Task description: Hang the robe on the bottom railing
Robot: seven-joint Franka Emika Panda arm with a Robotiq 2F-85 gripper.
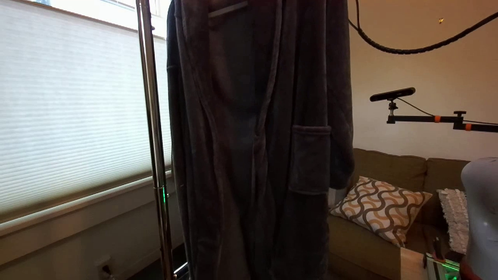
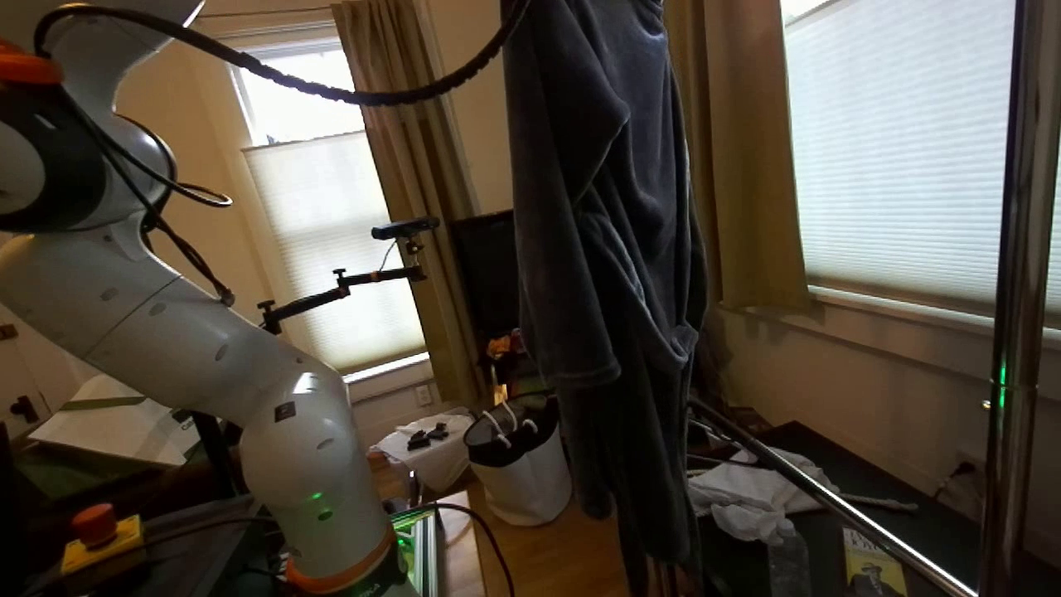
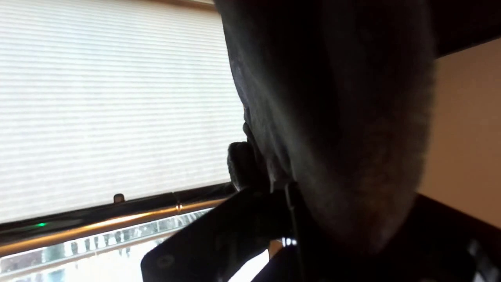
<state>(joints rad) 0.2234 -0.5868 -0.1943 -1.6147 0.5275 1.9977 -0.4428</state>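
The gray robe hides part of the dark gripper; it's nearly closed on the cloth. In an exterior view, the robe hangs between the robot arm and a shiny pole, with open room each side. The bottom railing goes behind the robe's edge. Farther back: floor, white bag, blind.

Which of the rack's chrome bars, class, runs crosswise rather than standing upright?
The bottom railing, running low toward the robe in an exterior view; the tall pole, by contrast, stands upright.
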